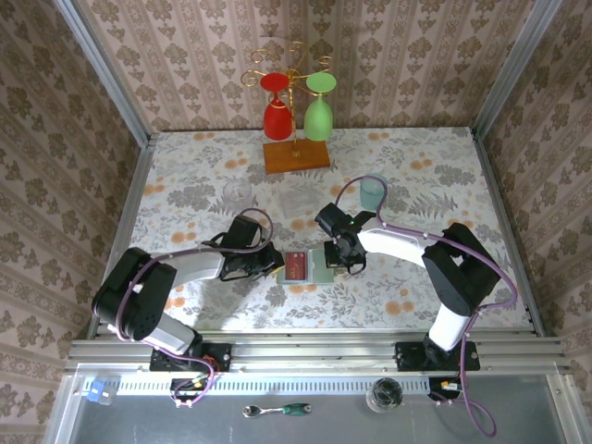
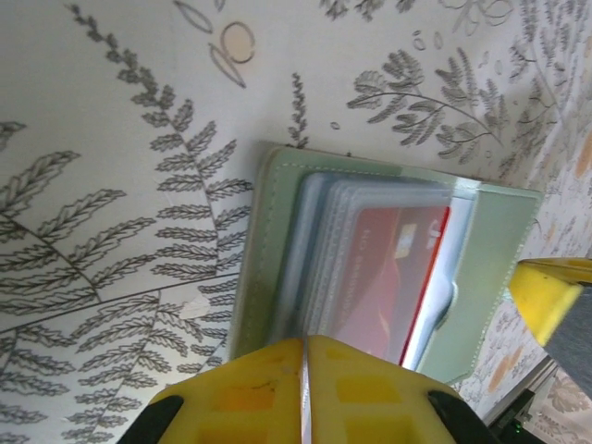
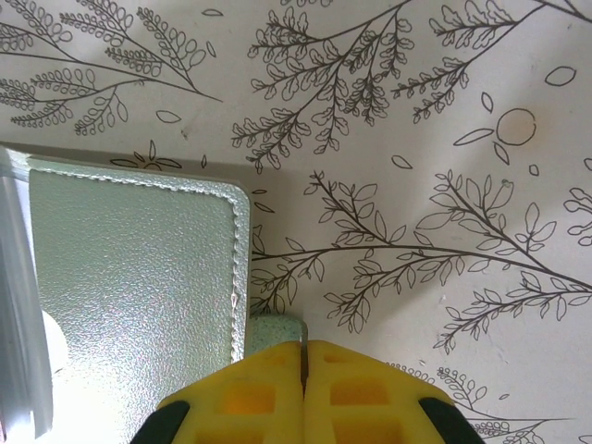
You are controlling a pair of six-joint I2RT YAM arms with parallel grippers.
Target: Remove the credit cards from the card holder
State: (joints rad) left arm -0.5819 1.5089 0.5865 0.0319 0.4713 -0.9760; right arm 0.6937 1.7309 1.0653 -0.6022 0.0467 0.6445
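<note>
The card holder lies open on the floral table between my two grippers. In the left wrist view its pale green cover frames a stack of clear sleeves, and a red credit card shows through them. My left gripper is shut on the near edge of one thin clear sleeve. My right gripper is shut on a small green tab at the edge of the card holder's green flap. From above, the left gripper is at the holder's left side and the right gripper at its right.
A pale teal cup stands just behind the right arm. A clear glass and a clear tray sit behind the holder. Farther back, a wooden base carries a stand with a red and a green glass.
</note>
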